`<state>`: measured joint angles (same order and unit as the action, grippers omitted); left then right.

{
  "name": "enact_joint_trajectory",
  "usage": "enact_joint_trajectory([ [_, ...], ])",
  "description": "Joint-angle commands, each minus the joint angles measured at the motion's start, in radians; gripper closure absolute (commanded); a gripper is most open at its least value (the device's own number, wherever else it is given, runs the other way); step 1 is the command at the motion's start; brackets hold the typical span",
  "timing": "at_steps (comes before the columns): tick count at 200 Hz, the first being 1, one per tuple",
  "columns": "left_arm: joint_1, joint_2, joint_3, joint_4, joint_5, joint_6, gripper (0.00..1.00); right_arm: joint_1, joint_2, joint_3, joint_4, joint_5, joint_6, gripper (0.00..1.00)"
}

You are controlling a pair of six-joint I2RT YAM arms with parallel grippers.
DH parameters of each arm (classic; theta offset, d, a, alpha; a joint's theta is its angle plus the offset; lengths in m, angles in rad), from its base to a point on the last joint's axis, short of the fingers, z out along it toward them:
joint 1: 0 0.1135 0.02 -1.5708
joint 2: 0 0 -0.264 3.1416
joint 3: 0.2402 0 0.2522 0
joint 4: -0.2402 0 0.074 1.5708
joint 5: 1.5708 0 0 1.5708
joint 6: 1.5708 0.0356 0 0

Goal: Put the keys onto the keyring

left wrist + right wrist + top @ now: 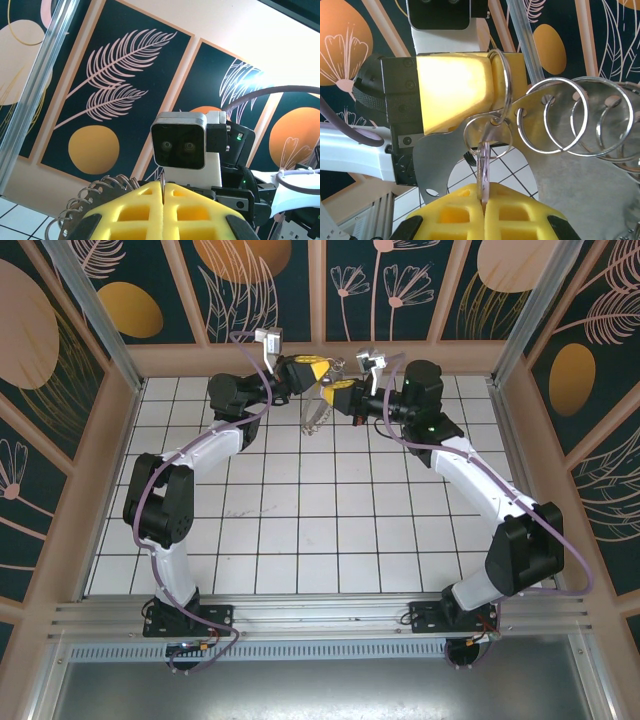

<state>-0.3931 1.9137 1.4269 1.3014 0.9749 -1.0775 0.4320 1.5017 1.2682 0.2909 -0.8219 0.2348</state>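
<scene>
from the top external view, the left gripper and the right gripper meet tip to tip above the far side of the tiled table. the keyring hangs just below and between their fingers. it is too small here to tell which fingers pinch what.

in the left wrist view, the left gripper has its yellow fingers pressed together. the keyring's thin metal edge stands upright in the seam between them, so this pair is clamped on the keyring. a bunch of silvery split rings fans out to the left of the fingers. the other arm's wrist camera faces straight in from just beyond the fingertips.

in the right wrist view, the right gripper is closed on the pale lilac key, which stands edge-on in the seam and rises above the fingertips. the key's top meets a small ring. it seems to be threaded through that ring, though the overlap is hard to read. above sits the left arm's yellow finger, gripping the flat grey band of the keyring (more split rings run off to the right along its edge).
</scene>
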Motion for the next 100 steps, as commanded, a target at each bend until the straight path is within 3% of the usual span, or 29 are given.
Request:
enact_joint_trajectory([
  [1, -0.003, -0.044, -0.007, 0.050, -0.038, 0.004, 1.00, 0.013, 0.025, 0.047, 0.022, 0.000, 0.008, 1.00],
  [38, -0.003, -0.044, -0.018, 0.058, -0.049, 0.002, 1.00, 0.014, 0.072, 0.110, -0.034, -0.006, 0.003, 1.00],
  [100, -0.003, -0.073, -0.035, -0.032, -0.060, 0.089, 1.00, 0.005, -0.034, 0.035, -0.142, 0.071, -0.064, 1.00],
])
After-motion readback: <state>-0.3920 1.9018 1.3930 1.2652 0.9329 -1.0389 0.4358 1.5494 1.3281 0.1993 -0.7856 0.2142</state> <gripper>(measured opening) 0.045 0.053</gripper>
